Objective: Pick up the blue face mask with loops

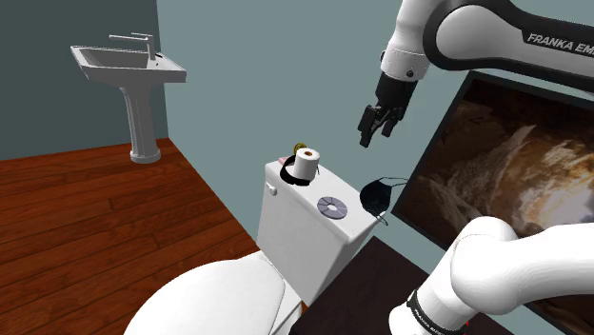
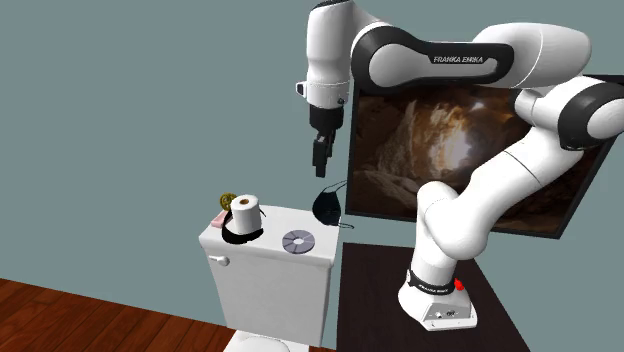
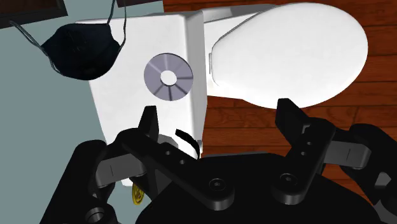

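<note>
The face mask point(image 1: 378, 195) is dark navy, almost black, with thin loops. It lies at the end of the white toilet tank lid point(image 1: 297, 196) nearest the framed picture, partly overhanging the edge. The second exterior view has the mask point(image 2: 328, 208) at the tank's right end. My black gripper point(image 1: 367, 133) hangs in the air well above the mask, fingers open and empty. In the wrist view the gripper point(image 3: 218, 114) has its fingers wide apart, and the mask point(image 3: 83, 51) lies well ahead of them and off to one side, past a grey disc point(image 3: 168, 77).
A toilet paper roll point(image 1: 306, 164) and the grey disc point(image 1: 330, 206) sit on the tank lid. A large framed picture point(image 1: 495, 162) leans behind the mask. The closed toilet lid point(image 3: 286, 51) is below the tank, and a pedestal sink point(image 1: 128, 62) stands far off on the wooden floor.
</note>
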You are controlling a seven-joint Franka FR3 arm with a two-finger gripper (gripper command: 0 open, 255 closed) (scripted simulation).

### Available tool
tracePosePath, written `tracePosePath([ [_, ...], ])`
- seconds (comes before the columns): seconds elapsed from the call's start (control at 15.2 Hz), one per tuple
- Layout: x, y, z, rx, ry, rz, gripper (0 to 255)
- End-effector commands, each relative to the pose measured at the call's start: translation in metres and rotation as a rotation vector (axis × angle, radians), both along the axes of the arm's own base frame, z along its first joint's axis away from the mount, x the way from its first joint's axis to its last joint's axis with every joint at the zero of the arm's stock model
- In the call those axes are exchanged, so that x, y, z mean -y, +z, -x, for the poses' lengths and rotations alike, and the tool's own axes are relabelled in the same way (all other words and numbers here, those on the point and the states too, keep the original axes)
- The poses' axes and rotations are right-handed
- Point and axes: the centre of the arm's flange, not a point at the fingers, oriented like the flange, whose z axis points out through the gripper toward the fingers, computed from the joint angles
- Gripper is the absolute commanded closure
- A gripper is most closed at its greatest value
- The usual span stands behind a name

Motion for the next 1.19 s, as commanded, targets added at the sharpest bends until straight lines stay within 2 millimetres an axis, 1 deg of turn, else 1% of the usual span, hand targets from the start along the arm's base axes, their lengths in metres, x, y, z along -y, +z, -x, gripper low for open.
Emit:
tracePosePath([
  [0.0,0.000,0.000,0.000,0.000,0.000,0.000,0],
  [0.33,0.053,-0.036,-0.025,-0.086,-0.062,0.010,0],
  [0.59,0.097,-0.066,-0.040,-0.155,-0.111,0.018,0],
  [0.86,0.142,-0.097,-0.051,-0.224,-0.161,0.026,0],
  [1.12,0.187,-0.127,-0.058,-0.292,-0.210,0.034,0],
])
